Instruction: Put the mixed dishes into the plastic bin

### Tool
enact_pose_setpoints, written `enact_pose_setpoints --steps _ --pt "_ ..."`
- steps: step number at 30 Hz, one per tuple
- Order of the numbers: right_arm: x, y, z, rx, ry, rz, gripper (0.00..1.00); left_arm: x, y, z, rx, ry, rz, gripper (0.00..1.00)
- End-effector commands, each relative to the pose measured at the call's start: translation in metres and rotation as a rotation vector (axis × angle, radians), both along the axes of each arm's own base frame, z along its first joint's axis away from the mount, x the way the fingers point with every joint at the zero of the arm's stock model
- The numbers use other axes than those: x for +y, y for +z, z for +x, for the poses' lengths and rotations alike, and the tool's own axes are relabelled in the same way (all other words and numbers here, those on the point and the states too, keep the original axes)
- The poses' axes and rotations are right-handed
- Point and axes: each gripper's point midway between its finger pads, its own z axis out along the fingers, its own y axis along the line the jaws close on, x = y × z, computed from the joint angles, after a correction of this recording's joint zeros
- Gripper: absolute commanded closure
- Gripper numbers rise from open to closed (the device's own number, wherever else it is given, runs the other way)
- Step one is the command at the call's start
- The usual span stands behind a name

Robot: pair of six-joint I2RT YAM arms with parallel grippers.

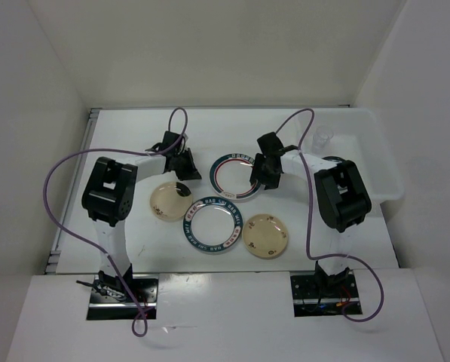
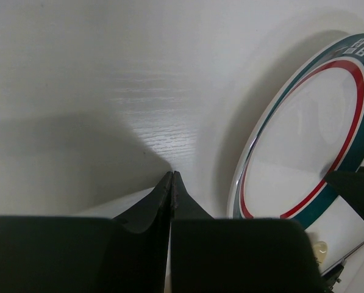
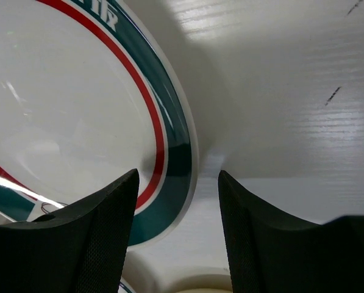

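Observation:
Two teal-rimmed white plates lie mid-table, one farther (image 1: 236, 175) and one nearer (image 1: 213, 224). Two cream flower-marked plates flank the nearer one, at its left (image 1: 169, 201) and its right (image 1: 266, 235). A small clear cup (image 1: 324, 137) stands in the plastic bin (image 1: 379, 162) at the right. The teal-blue saucer is in the bin, mostly hidden behind my right arm. My right gripper (image 1: 261, 177) is open and low, its jaws (image 3: 177, 183) straddling the far plate's right rim (image 3: 175, 152). My left gripper (image 1: 183, 162) is shut and empty (image 2: 171, 177) over bare table, just left of that plate (image 2: 310, 134).
White walls close in the table at the back and both sides. The right arm's elbow (image 1: 344, 197) hangs over the bin's near-left corner. Purple cables loop above both arms. The four plates lie close together, some rims nearly touching.

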Motion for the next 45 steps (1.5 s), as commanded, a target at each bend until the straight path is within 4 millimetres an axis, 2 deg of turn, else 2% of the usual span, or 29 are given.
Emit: enact_pose_setpoints --steps 1,5,6,7,9,10,11,14,19,22,28,33,35,36,38,39,41,42,43,45 --pt "0.008 0.005 0.022 -0.077 -0.023 0.034 0.4 -0.007 0.006 0.017 -0.038 0.005 -0.023 1.0" --pt "0.012 0.002 0.025 -0.088 -0.035 0.056 0.41 -0.011 -0.004 0.018 -0.026 0.001 -0.011 1.0" --pt "0.013 0.0 0.028 -0.09 -0.046 0.063 0.42 -0.015 0.001 0.022 -0.043 -0.003 -0.009 1.0" --pt "0.012 -0.004 0.024 -0.08 -0.046 0.059 0.42 -0.014 -0.011 0.02 -0.018 -0.003 -0.001 1.0" --pt "0.014 -0.006 0.028 -0.088 -0.056 0.068 0.42 -0.025 -0.009 0.024 -0.025 -0.021 -0.003 1.0" --pt "0.012 -0.009 0.026 -0.082 -0.068 0.06 0.42 -0.025 -0.016 0.022 -0.011 -0.021 0.001 1.0" --pt "0.012 -0.013 0.027 -0.08 -0.068 0.06 0.42 -0.029 -0.013 0.025 -0.024 -0.025 0.004 1.0" --pt "0.013 -0.019 0.029 -0.082 -0.068 0.06 0.42 -0.034 -0.02 0.021 -0.003 -0.03 0.006 1.0" --pt "0.02 -0.023 0.037 -0.082 -0.064 0.131 0.49 -0.038 -0.02 0.019 -0.003 -0.039 0.006 1.0" --pt "0.029 -0.017 0.044 -0.114 -0.046 0.175 0.53 -0.035 -0.022 0.019 0.001 -0.029 0.023 1.0" --pt "0.051 -0.001 0.051 -0.144 0.015 0.289 0.7 -0.033 -0.026 0.018 0.019 -0.023 0.037 1.0" --pt "0.063 0.012 0.058 -0.178 0.058 0.345 0.73 -0.034 -0.025 0.021 0.017 -0.023 0.037 1.0" --pt "0.065 0.013 0.057 -0.174 0.063 0.352 0.73 -0.033 -0.03 0.018 0.035 -0.024 0.043 1.0" --pt "0.066 0.021 0.062 -0.2 0.066 0.361 0.73 -0.032 -0.031 0.019 0.032 -0.018 0.05 1.0" --pt "0.068 0.025 0.065 -0.209 0.068 0.364 0.73 -0.033 -0.028 0.022 0.024 -0.018 0.047 1.0" --pt "0.062 0.024 0.068 -0.215 0.052 0.354 0.75 -0.033 -0.028 0.022 0.02 -0.025 0.051 1.0" --pt "0.06 0.025 0.071 -0.22 0.041 0.34 0.85 -0.031 -0.028 0.023 0.017 -0.02 0.058 1.0" --pt "0.056 0.025 0.073 -0.221 0.032 0.339 0.96 -0.031 -0.028 0.023 0.017 -0.02 0.058 1.0" --pt "0.051 0.025 0.075 -0.223 0.022 0.337 1.0 -0.032 -0.026 0.024 0.017 -0.02 0.058 1.0" --pt "0.05 0.031 0.076 -0.223 0.017 0.362 1.0 -0.031 -0.031 0.023 0.026 -0.02 0.061 1.0"
